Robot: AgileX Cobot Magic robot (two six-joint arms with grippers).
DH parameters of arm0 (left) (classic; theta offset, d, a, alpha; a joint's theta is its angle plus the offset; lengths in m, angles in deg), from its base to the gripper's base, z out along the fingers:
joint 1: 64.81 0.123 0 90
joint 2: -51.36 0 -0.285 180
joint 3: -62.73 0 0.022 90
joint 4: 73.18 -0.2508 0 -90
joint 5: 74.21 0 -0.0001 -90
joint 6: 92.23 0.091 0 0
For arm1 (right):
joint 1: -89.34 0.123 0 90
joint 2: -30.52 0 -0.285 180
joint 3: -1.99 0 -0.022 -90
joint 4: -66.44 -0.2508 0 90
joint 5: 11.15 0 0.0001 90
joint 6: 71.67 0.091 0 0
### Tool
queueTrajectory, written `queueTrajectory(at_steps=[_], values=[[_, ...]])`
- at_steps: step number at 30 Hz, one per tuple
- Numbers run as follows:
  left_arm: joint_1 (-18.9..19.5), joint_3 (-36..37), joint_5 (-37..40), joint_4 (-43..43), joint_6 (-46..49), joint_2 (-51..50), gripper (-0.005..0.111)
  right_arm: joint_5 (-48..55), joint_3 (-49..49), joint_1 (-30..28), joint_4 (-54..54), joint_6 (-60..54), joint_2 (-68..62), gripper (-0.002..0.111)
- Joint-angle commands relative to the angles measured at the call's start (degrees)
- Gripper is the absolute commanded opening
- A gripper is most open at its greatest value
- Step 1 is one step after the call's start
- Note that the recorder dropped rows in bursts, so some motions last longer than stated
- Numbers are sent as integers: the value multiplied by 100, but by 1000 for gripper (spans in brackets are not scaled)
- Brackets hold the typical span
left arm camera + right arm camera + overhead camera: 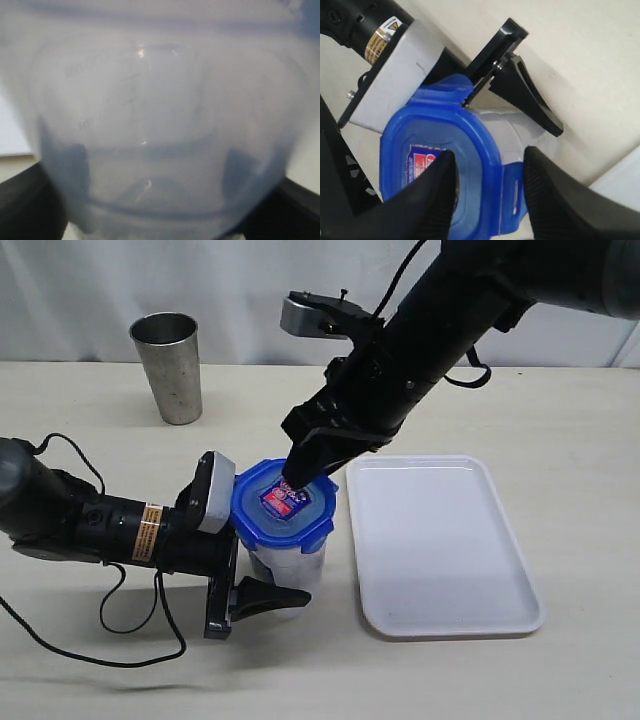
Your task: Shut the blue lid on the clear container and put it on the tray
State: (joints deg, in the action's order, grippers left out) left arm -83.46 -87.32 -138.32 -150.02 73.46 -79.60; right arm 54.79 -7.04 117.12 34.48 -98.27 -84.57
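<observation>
The clear container (285, 565) stands upright on the table, and my left gripper (280, 578) is shut on its body from the left. It fills the left wrist view (160, 125) as a blur. The blue lid (285, 508) sits on top, sticker up. My right gripper (303, 478) reaches down from above and is open. It straddles the lid's edge (435, 117). One finger (432, 195) sits over the lid's centre. The other finger (557, 197) stands outside a hanging flap (512, 192). The white tray (445, 560) lies just right of the container.
A grey steel cup (168, 365) stands at the back left. The left arm and its cables (80, 520) lie across the table's left side. The right arm (430, 330) slants in from the upper right, above the tray's far end.
</observation>
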Motion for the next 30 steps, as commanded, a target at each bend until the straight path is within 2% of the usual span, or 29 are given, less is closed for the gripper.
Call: queueTrajectory(at_steps=[1, 9, 16, 19, 25, 30], values=[[-42, -44, -131, 190, -52, 31, 0, 403, 236, 90, -173, -276, -414, 28], [-42, -44, -138, 201, -52, 31, 0, 403, 671, 65, -419, -532, -550, 28], [-42, -44, -138, 255, -36, 31, 0, 403, 575, -242, -417, -696, -373, 29], [-42, -44, -128, 281, 270, 31, 0, 403, 427, -366, -362, -874, -137, 29], [-42, -44, -82, 281, 710, 31, 0, 403, 357, -296, 197, -1741, 547, 55], [-42, -44, 53, 256, 864, 31, 0, -158, 357, -4, 560, -3475, 1125, 59]])
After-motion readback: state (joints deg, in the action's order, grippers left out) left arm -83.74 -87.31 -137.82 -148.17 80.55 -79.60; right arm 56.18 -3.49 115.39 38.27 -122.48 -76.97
